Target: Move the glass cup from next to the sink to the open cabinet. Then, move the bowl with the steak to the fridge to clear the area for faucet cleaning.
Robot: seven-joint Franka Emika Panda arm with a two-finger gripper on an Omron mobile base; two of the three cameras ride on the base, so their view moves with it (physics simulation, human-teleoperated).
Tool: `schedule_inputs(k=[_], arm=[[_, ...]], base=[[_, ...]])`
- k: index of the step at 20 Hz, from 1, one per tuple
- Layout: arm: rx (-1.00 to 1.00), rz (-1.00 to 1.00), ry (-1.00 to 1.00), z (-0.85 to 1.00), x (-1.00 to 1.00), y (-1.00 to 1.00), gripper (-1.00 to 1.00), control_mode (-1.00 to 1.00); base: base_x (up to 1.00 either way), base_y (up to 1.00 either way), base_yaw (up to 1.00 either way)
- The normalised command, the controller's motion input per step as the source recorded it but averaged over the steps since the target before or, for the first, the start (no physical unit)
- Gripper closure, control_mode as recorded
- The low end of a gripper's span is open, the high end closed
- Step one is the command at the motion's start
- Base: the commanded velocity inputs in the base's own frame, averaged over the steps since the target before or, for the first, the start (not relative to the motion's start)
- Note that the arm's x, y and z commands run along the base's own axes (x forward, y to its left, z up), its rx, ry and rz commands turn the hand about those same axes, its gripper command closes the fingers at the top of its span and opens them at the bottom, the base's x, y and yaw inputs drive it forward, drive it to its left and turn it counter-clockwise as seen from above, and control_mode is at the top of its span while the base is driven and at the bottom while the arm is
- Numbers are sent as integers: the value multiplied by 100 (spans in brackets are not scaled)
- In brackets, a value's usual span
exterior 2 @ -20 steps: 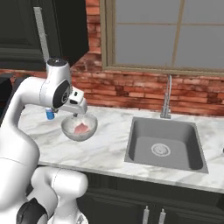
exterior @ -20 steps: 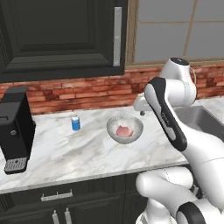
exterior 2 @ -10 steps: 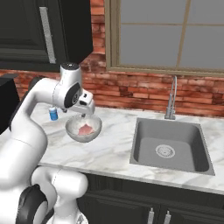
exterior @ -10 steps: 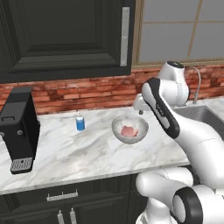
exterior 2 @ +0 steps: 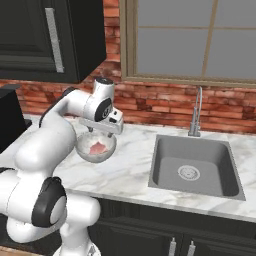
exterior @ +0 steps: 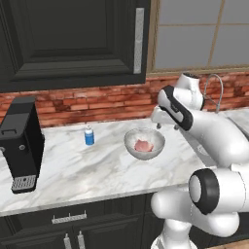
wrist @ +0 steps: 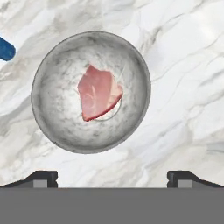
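Below the wide-open tool (wrist: 112, 177), bowl (wrist: 52, 118) with steak (wrist: 98, 92), untouched.

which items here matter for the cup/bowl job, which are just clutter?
Job:
- bowl on the counter
- steak lying in it
- gripper, open above the bowl
- sink
- faucet
- wall cabinet, its door shut in these views

Clutter:
- black coffee machine
- small blue can

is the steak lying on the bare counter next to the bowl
No, in the hand view the steak lies inside the bowl, near its middle, with the bowl's rim all around it.
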Motion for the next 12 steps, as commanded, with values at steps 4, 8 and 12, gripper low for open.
schedule_inputs(k=[4, 8, 12], arm=[[11, 0, 12, -37, 6, 0, -100, -100], [7, 0, 12, -52, 13, 0, -100, -100], [4, 0, 10, -44, 11, 0, -100, -100]], base=[[0, 0, 0], [0, 0, 0], [0, 0, 0]])
